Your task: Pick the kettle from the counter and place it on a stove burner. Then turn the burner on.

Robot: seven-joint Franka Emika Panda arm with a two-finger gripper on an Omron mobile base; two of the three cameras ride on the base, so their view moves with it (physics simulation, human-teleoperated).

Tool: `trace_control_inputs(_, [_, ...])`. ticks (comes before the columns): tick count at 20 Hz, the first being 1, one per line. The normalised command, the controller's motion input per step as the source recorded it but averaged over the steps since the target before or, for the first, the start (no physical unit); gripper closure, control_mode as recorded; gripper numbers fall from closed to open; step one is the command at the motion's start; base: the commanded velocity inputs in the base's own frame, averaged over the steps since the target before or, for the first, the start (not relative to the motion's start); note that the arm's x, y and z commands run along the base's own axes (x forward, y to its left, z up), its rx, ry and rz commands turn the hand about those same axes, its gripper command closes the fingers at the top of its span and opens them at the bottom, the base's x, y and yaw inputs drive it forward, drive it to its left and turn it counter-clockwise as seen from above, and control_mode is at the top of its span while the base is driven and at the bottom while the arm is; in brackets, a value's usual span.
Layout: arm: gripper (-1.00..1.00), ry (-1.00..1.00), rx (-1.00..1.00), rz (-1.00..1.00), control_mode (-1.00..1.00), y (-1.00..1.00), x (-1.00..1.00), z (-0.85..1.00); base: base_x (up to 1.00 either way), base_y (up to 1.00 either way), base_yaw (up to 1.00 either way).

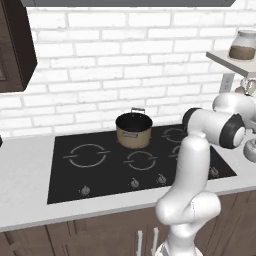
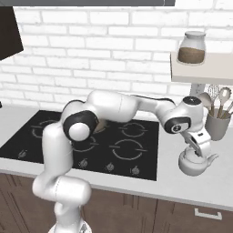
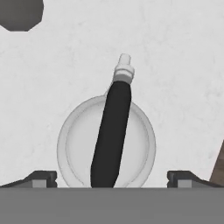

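The pincer (image 2: pixel 199 154) hangs directly above the kettle (image 2: pixel 195 164), jaws spread wide and holding nothing. In the hand view the 2 dark fingertips (image 3: pixel 41 178) stand at 9 and 3 o'clock of the kettle (image 3: pixel 76 144), well clear of its dark arched handle (image 3: pixel 111 131), which runs from 6 toward 12 o'clock. The kettle sits upright on the counter (image 2: pixel 214 186), at 3 o'clock of the black cooktop (image 2: pixel 145 159), spout pointing toward 3 o'clock in the right base view. A grey utensil holder (image 2: pixel 217 125) stands near it at 1 o'clock. The stove burner (image 1: pixel 87 155) lies bare at the cooktop's 9 o'clock side. A tan pot (image 1: pixel 134 130) occupies a rear ring.
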Motion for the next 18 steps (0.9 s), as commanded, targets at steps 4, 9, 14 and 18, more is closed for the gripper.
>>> trace_control_inputs(4, [1.00,0.00,0.00,0.00,-1.00,0.00,0.22,-0.27,0.00,0.00,0.00])
trace_control_inputs(9, [1.00,-0.01,0.00,0.00,-1.00,-0.05,0.20,-0.21,0.00,0.00,0.00])
trace_control_inputs(14, [1.00,0.00,0.00,-0.01,-1.00,0.00,-0.02,0.02,0.00,0.00,0.00])
trace_control_inputs(18, [1.00,-0.16,0.00,0.00,-1.00,0.60,-0.49,0.20,0.00,0.00,0.00])
